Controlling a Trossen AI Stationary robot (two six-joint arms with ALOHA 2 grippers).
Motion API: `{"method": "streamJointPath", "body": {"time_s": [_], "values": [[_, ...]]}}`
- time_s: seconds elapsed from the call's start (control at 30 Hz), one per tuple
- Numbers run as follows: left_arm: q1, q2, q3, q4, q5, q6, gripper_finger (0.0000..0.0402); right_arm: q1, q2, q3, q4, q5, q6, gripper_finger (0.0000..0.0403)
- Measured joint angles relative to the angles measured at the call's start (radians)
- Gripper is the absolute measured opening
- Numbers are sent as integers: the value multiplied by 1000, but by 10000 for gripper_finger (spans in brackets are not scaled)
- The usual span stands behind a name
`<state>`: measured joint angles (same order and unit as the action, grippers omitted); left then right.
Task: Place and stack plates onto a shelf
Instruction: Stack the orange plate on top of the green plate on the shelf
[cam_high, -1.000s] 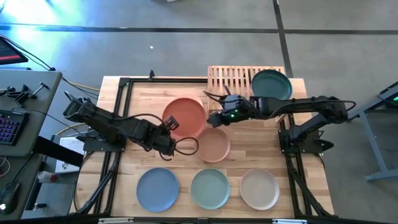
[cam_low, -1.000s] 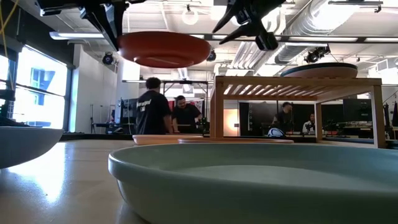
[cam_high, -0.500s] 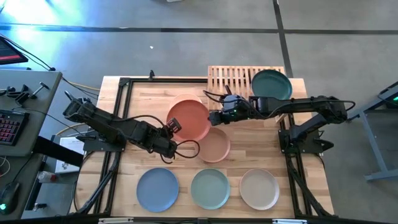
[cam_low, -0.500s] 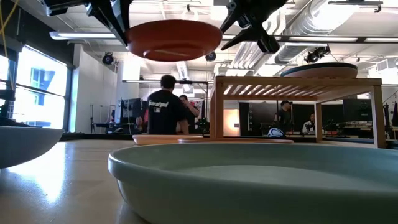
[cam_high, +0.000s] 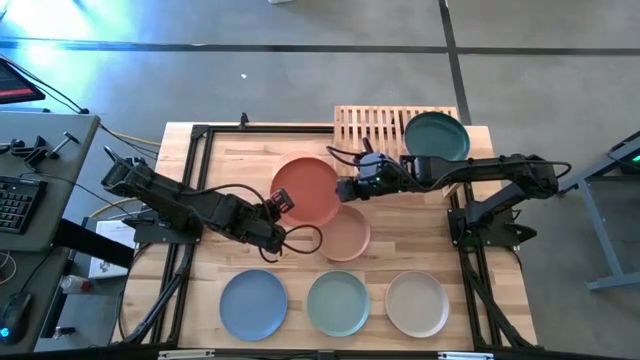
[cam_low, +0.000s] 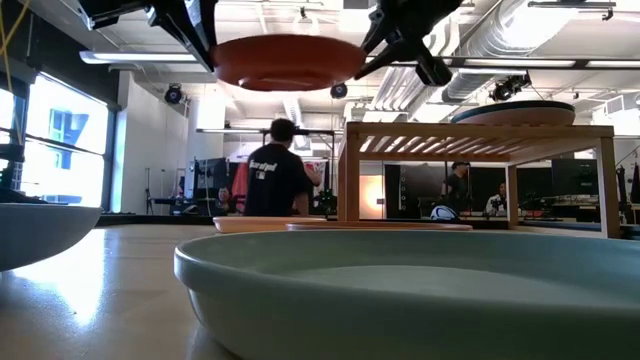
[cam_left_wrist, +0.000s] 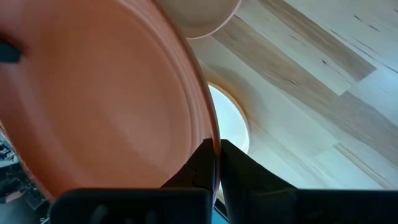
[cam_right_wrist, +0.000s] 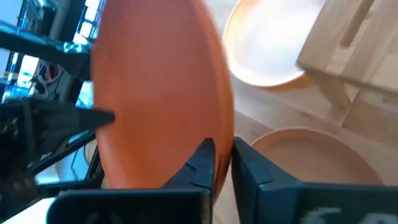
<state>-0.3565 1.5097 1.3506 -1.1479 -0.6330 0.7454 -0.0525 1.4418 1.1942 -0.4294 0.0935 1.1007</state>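
The rust red plate (cam_high: 307, 192) hangs in the air between both arms, high over the table in the low view (cam_low: 288, 62). My left gripper (cam_high: 279, 205) is shut on its left rim, and my right gripper (cam_high: 347, 188) is shut on its right rim. A salmon plate (cam_high: 346, 236) lies flat on the table below. The dark teal plate (cam_high: 436, 136) rests flat on the slatted shelf (cam_high: 372, 127). Light blue (cam_high: 253, 304), mint (cam_high: 338, 302) and beige (cam_high: 417, 303) plates lie in a row near the table's near edge. My left gripper pinches the rust red plate's rim (cam_left_wrist: 211, 134) between its two fingers, coming slanted steeply down from the table's left. The plate is lifted clear and roughly level. My right gripper has the opposite rim (cam_right_wrist: 225, 134) between its two fingers, one above and one below, coming slanted down from the table's right.
A pale plate (cam_right_wrist: 267, 43) lies on the table under the shelf's edge, another (cam_left_wrist: 199, 15) beneath the held plate. The shelf's legs (cam_low: 349, 180) stand just right of the held plate. People (cam_low: 272, 175) move in the room beyond the table.
My left gripper carried the rust red plate toward the table's right and slightly up, bringing its right rim between my right gripper's fingers. The plate went from tilted to nearly level. A person walked across the room behind.
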Motion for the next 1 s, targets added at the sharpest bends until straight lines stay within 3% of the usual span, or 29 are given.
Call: {"method": "streamJointPath", "body": {"time_s": [0.43, 0.73, 1.0], "values": [[3, -1, 0, 55, 4, -19, 21, 0, 0, -1, -36, 14, 26, 1], [38, -1, 0, 58, 154, -164, 22, 0, 0, -1, -43, 6, 38, 1], [51, -1, 0, 78, 184, -281, 45, 0, 0, -1, -46, 11, 43, 0]]}}
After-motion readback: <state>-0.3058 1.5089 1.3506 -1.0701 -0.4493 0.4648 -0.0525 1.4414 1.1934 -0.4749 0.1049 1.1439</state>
